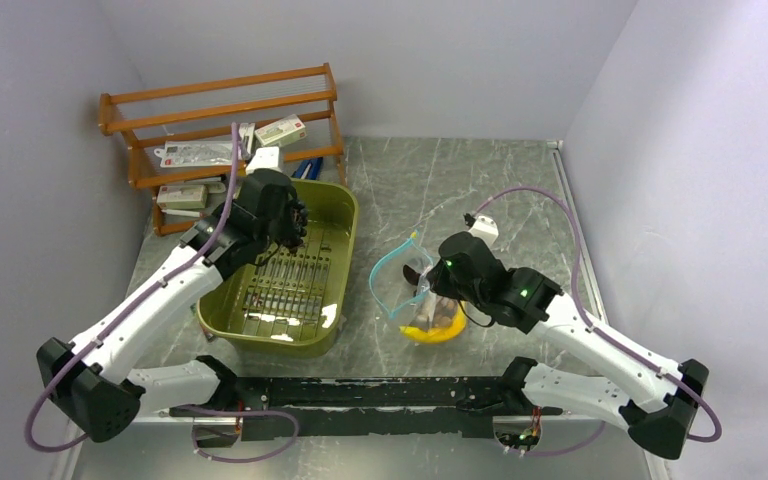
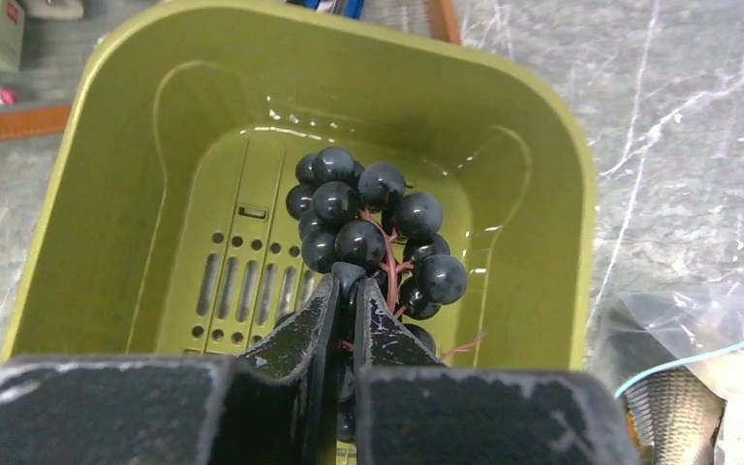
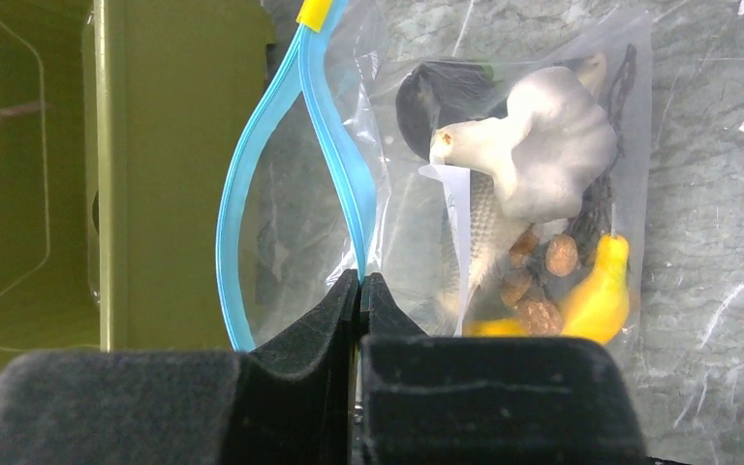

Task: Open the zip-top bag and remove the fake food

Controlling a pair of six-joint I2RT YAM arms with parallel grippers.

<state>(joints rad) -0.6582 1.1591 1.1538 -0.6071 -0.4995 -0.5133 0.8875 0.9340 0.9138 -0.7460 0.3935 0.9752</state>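
- Judging from how things lie, we put the task about partway: the zip-top bag (image 3: 402, 242) has its blue zip strip (image 3: 252, 165) parted into an open loop, so the opening looks done.
- One piece of fake food is out: the grapes (image 2: 368, 228) are over the green slotted tub (image 2: 107, 194), with the left end effector (image 2: 349, 283) pinched narrow on their stem.
- The right end effector (image 3: 360, 289) is clamped tight on the bag's wall just beside the zip strip. The bag is held up over the desk (image 1: 440, 190), just right of the tub.
- We see more to take out through the plastic: the white mushroom (image 3: 542, 155), grey fish (image 3: 480, 242), yellow banana (image 3: 596, 291) and brown round pieces (image 3: 560, 254).
- We cannot name the dark rounded thing (image 3: 436, 92) behind the mushroom.
- The right fingers cover the bag's near edge and the fish's lower end.
- The left fingers hide the lowest grapes, so we cannot tell whether the bunch touches the tub floor.
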